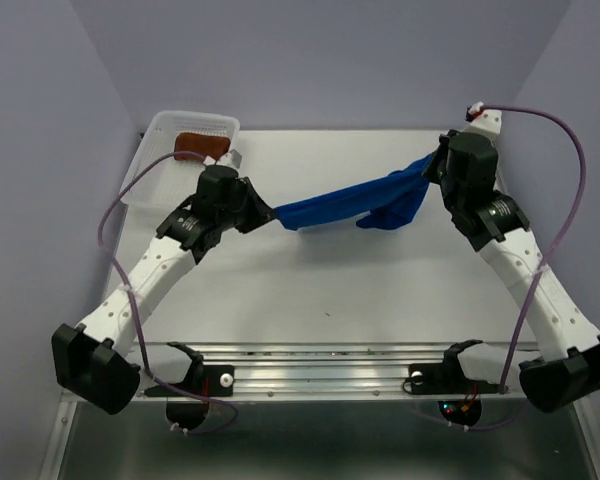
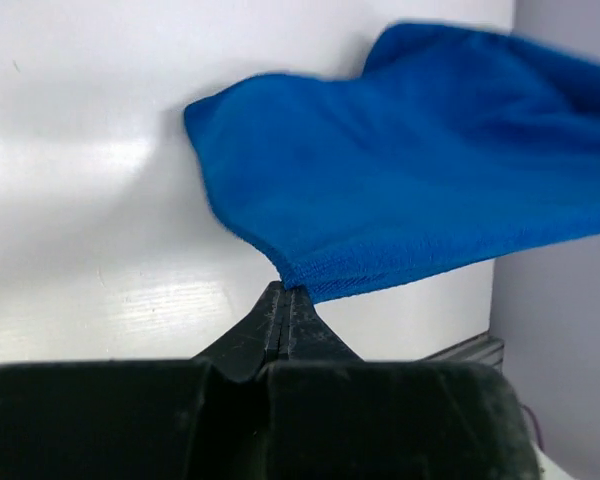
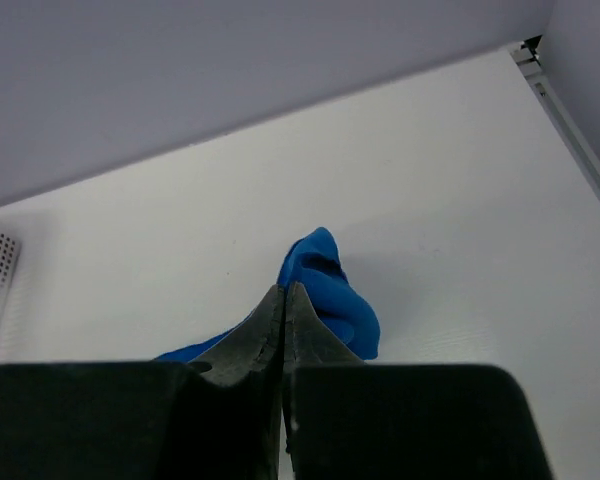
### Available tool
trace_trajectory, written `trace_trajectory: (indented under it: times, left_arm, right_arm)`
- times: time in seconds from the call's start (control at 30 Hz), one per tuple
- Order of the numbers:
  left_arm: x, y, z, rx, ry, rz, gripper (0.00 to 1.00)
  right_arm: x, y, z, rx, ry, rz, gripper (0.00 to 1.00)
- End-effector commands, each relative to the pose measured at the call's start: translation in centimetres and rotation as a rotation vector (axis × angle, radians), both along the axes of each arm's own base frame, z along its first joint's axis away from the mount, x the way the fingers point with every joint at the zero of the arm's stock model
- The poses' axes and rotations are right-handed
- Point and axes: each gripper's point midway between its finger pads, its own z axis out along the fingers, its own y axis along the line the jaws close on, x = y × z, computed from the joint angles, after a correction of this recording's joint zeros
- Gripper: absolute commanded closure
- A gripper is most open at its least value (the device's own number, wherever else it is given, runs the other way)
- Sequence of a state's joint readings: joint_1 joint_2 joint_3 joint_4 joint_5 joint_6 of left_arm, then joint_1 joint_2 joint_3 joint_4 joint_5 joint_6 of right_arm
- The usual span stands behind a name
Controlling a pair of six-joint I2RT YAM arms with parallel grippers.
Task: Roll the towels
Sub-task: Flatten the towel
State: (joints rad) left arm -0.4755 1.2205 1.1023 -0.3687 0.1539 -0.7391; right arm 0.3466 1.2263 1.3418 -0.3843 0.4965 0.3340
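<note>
Both claws are on the job here. The left claw has its jaws pressed together on a hemmed corner of the blue towel, the cloth fanning out ahead of the tips and to their right. The right claw is pinched closed too, with blue cloth bunched right at its tips and spilling just beyond them, so it looks clamped on the far end.

Between the 2 claws the towel hangs in a sagging band, lifted off the table, with a loose fold drooping below the right claw. That sag says soft, light and floppy: no stiffness to help a roll, though the plush pile should grip rather than slide. Corners and hems are the places to pinch; the middle would only bunch.

Behind the left claw, the rust-brown towel lies in the white mesh basket, well apart from the blue one.

Under the claws the tabletop is smooth, glossy white, so cloth may skate on it. Plain lavender walls close in on 3 sides, and a metal rail runs along the near edge.
</note>
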Motion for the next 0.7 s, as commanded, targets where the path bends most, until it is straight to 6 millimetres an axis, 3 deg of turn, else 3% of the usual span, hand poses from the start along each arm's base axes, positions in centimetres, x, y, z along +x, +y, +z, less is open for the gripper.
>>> trace_trajectory:
  times: [0.0,0.07,0.2,0.37,0.43,0.53,0.57,0.63,0.67]
  left_arm:
    - [-0.1,3.7,7.9,-0.015,-0.196,0.094,1.00]
    - [-0.6,4.6,10.9,-0.025,-0.266,0.112,1.00]
    - [-2.8,5.8,16.8,-0.083,-0.407,0.127,1.00]
    - [-6.2,6.3,23.5,-0.168,-0.572,0.078,1.00]
    - [-6.6,6.1,24.2,-0.183,-0.590,0.060,1.00]
    - [-6.0,5.8,23.9,-0.180,-0.582,0.056,1.00]
    - [-5.4,5.9,23.7,-0.171,-0.578,0.073,1.00]
    - [-3.3,5.8,21.1,-0.127,-0.511,0.111,1.00]
    - [-2.3,6.1,19.8,-0.096,-0.476,0.147,1.00]
  right_arm:
    - [-3.6,-2.5,3.6,0.047,-0.128,-0.087,0.99]
    - [-6.2,-2.7,5.8,0.099,-0.196,-0.049,0.99]
    - [-9.6,-1.9,8.2,0.151,-0.252,0.063,0.99]
    - [-15.7,-1.3,13.9,0.202,-0.403,0.232,0.99]
    - [-17.1,-1.2,15.1,0.207,-0.436,0.267,0.99]
    - [-17.2,-1.0,15.8,0.193,-0.437,0.283,0.98]
    - [-16.1,-0.8,14.8,0.183,-0.393,0.268,0.98]
    - [-13.9,-0.7,12.6,0.151,-0.313,0.236,0.96]
    - [-11.7,-0.1,10.5,0.133,-0.240,0.221,0.96]
